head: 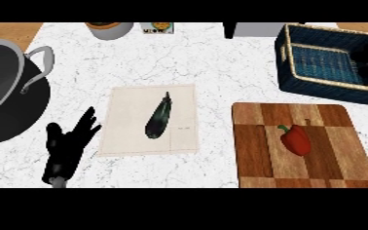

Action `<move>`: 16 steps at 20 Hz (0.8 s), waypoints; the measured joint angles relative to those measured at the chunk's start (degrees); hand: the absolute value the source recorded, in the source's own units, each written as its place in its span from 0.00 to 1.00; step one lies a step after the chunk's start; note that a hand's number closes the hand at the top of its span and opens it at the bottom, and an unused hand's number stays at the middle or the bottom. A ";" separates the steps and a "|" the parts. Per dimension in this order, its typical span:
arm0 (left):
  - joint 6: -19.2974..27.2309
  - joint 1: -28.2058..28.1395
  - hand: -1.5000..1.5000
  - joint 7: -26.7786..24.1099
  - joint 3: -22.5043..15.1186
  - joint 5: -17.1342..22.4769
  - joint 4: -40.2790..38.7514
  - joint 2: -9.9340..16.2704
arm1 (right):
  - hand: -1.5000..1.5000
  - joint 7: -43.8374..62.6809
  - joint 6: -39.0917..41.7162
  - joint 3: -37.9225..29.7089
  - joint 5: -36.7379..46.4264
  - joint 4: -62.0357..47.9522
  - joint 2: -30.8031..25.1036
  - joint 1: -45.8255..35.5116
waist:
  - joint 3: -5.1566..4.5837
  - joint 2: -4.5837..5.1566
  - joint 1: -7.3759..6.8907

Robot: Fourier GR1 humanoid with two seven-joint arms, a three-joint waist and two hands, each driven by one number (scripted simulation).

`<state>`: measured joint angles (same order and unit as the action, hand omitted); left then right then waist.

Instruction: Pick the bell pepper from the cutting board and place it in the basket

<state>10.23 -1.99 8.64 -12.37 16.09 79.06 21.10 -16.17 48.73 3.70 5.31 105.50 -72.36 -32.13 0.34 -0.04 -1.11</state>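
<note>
Left hand [68,143] shows at about 8 o'clock in the head view, fingers straight and spread, pointing up toward 1 o'clock, holding nothing; it reads as resting on the white marble counter [208,58] just left of a pale cloth mat [126,126]. Right hand: not visible anywhere in this view. Red bell pepper [295,139] lies on its side on the wooden cutting board [251,161] at 4 o'clock, stem end toward the board's far edge, untouched. Dark blue woven basket [305,85] sits at 2 o'clock, just beyond the board's far edge, its opening upward and nothing visible in it. Distractors: a dark eggplant [159,117] lying diagonally on the mat at centre; a large dark pot with a metal handle [42,61] at 9 o'clock; a bowl [108,28] and a small box [158,28] at 12 o'clock. Judgement: task not begun, the step in hand being the reach. Next move probably calls for the right hand to enter from the lower edge, come down over the pepper and close round it, then carry it toward 1 o'clock over the basket's near wall.
</note>
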 measured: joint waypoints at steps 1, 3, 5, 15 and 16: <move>-0.03 0.28 0.50 0.56 -0.04 -0.15 0.04 0.08 | 0.00 -0.71 -0.36 0.74 1.12 -0.57 -0.41 -0.32 | 0.01 0.05 -0.15; -0.34 -0.37 0.50 0.90 0.05 0.04 1.14 0.24 | 0.00 -2.04 -1.13 1.65 2.50 -1.77 -1.27 -0.51 | -0.01 0.06 -0.31; -0.57 -0.44 0.50 1.34 0.26 0.09 1.15 0.36 | 0.00 -3.49 -2.22 2.84 3.63 -2.08 -1.60 -0.17 | -0.02 0.07 -0.21; -0.72 -2.20 0.50 2.89 1.05 -0.29 3.05 0.29 | 0.00 -8.38 -8.85 8.74 8.83 -3.33 2.15 5.35 | -0.04 -0.07 0.35; -1.03 -2.15 0.50 2.87 1.27 -0.17 2.83 0.30 | 0.00 -8.92 -9.81 9.73 10.01 -3.73 3.03 6.13 | -0.04 -0.05 0.35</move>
<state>9.20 -4.13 11.52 -11.10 15.92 81.89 21.40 -25.08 38.91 13.43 15.33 101.77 -69.33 -26.00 0.30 -0.08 -0.76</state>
